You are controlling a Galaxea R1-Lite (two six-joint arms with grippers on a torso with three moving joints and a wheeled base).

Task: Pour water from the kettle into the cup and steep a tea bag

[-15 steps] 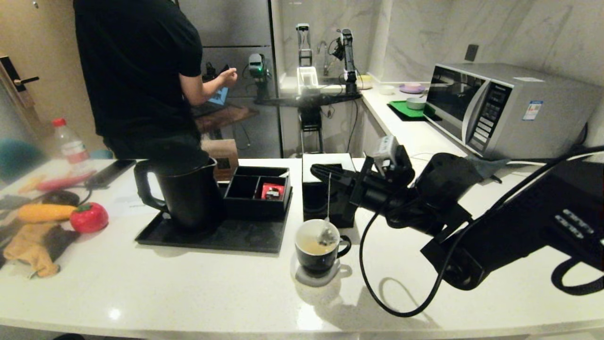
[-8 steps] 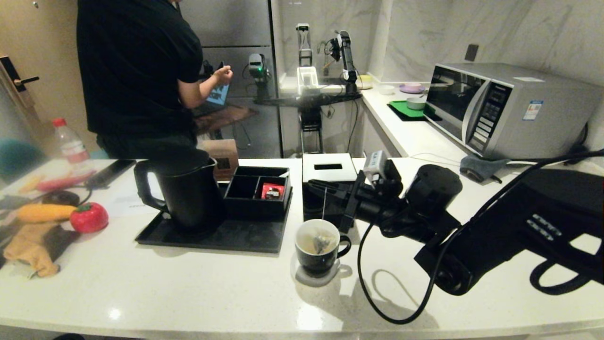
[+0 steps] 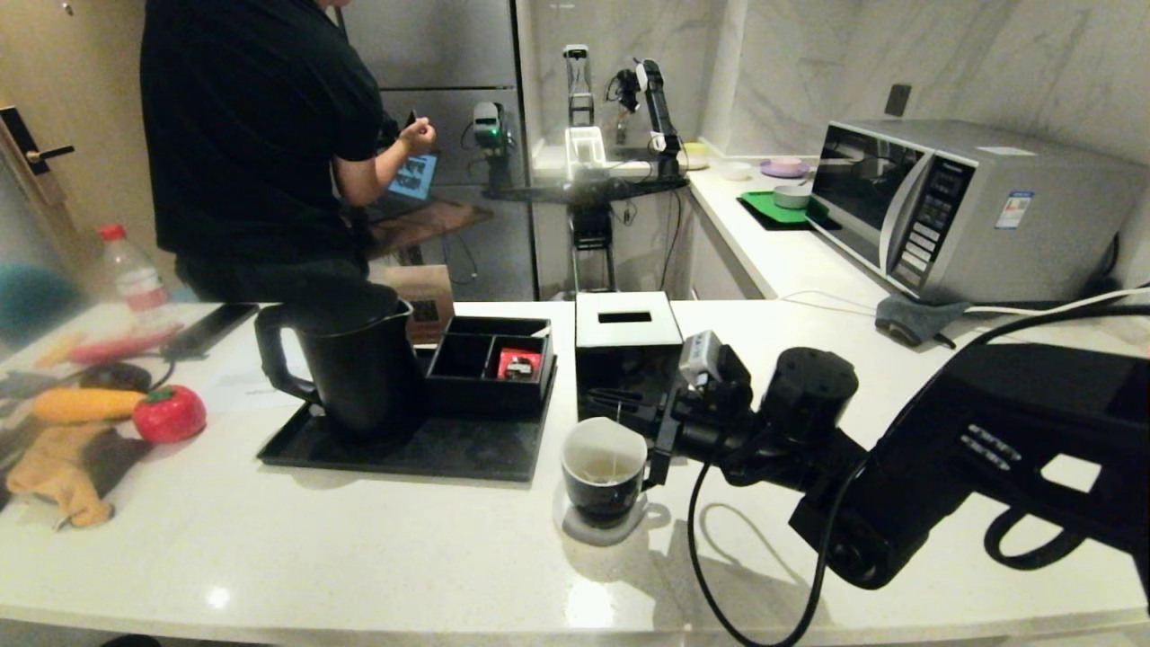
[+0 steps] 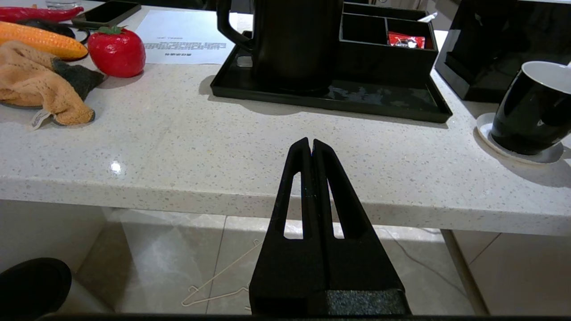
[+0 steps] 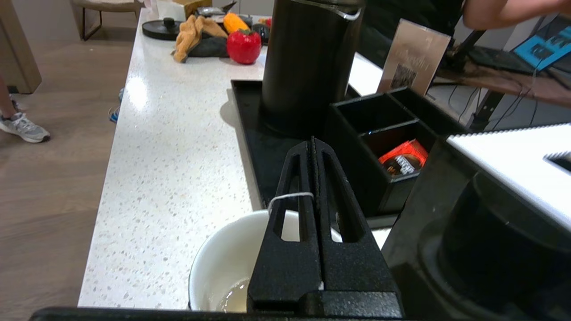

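Tea bag itself I cannot make out now; it sits below the rim of the cup (image 3: 604, 474), in pale liquid, and only its string (image 5: 285, 197) shows, looped over the right gripper (image 5: 313, 142), whose fingers are pressed together on it. My right arm covers the cup's handle in the head view, and the right wrist view cuts off the cup's near side. The left gripper (image 4: 311, 143) hangs parked off the counter's front edge, fingers closed on nothing.

The cup stands on a white coaster (image 3: 604, 530) on the speckled white counter (image 3: 377, 548), just in front of the black tissue box (image 3: 626, 346). The kettle (image 3: 346, 364) rests on the black tray (image 3: 422, 449) beside a compartment box (image 3: 490, 364) holding a red packet (image 3: 518, 363). A red toy tomato (image 3: 169, 413) and an orange cloth (image 3: 54, 467) lie at my far left. A microwave (image 3: 952, 207) stands on the side counter, and a person in black (image 3: 260, 135) stands behind.

A second ago my right gripper was higher, with the bag dangling at the rim; it has since come down and the bag has sunk inside.
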